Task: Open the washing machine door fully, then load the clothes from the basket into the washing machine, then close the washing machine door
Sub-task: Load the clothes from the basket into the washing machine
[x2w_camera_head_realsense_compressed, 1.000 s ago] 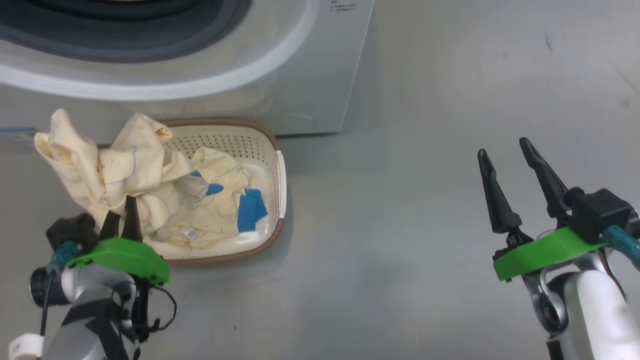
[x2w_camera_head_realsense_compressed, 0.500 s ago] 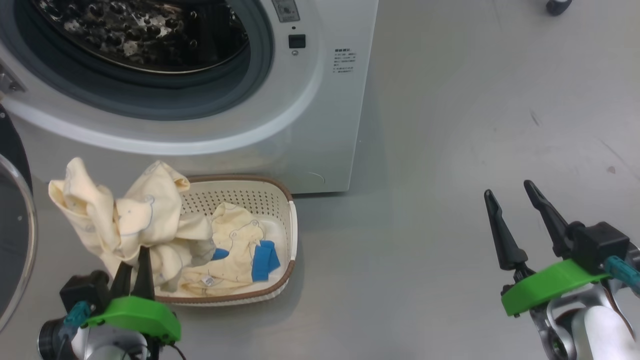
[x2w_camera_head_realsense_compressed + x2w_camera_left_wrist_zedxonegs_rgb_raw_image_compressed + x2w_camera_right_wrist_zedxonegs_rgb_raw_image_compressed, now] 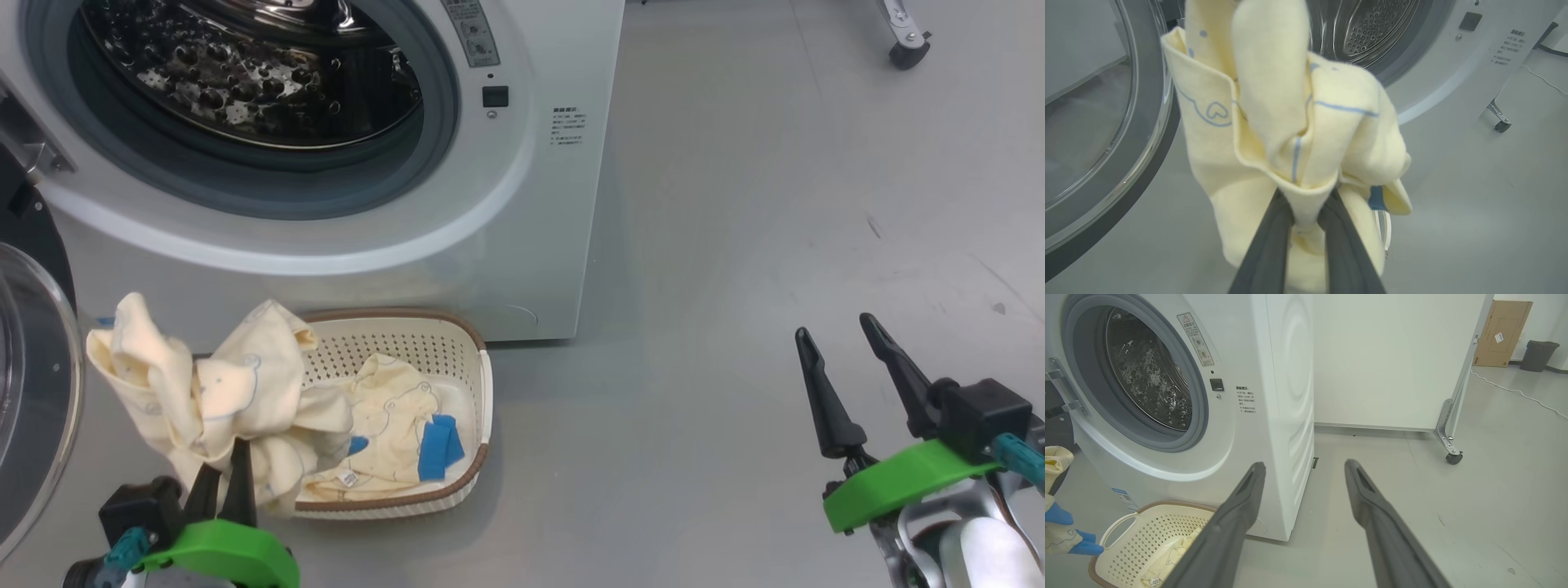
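Grey floor (image 3: 735, 327) before the open washing machine (image 3: 539, 204). My left fingers (image 3: 1265, 253) pinch a yellow garment (image 3: 204, 392), likely soft and light, by a bunched fold over the left edge of the basket (image 3: 486, 392); right fingers (image 3: 823, 404) spread, empty.

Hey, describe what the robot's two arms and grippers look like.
Both the left gripper and the right gripper have two long, tapering dark fingers rising from a bright green plate, with a black block and a teal connector beside it. Under the right one sit silver metal and a pale white forearm.
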Controlling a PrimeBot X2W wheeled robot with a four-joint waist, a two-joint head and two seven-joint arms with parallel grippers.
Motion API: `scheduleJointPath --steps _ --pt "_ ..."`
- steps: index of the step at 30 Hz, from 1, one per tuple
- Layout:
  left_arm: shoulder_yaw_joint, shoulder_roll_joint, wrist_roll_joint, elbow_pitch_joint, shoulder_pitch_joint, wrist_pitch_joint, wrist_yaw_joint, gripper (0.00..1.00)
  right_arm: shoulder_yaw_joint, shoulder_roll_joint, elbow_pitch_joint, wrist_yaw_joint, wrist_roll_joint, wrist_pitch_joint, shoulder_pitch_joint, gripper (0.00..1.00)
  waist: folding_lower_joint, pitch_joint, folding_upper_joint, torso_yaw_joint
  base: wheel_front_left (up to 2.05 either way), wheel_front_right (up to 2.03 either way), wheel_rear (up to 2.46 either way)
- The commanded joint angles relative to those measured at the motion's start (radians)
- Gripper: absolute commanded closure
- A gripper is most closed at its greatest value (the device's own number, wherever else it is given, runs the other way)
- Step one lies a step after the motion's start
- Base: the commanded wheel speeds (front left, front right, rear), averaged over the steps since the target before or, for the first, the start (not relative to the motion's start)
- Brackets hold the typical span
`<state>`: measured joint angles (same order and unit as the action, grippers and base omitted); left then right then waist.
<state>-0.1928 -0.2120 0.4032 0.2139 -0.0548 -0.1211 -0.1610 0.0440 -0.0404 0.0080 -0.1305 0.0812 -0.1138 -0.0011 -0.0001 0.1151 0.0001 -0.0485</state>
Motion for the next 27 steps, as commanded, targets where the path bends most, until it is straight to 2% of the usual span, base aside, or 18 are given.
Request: scheduleJointPath --steps 1,27 --pt "0.038 -0.03 -0.006 -0.043 -0.023 0.002 -0.006 1.0 -0.015 -0.01 -0.036 0.0 0.008 0.002 -0.008 0.0 0.0001 0.0 -0.0001 0.001 0.0 0.0 0.0" --pt "0.029 -0.043 0.01 -0.062 -0.046 0.03 -0.025 1.0 -0.027 -0.01 -0.02 0.0 0.024 -0.009 -0.017 0.0 0.0001 0.022 -0.0001 -0.001 0.0 0.0 0.0"
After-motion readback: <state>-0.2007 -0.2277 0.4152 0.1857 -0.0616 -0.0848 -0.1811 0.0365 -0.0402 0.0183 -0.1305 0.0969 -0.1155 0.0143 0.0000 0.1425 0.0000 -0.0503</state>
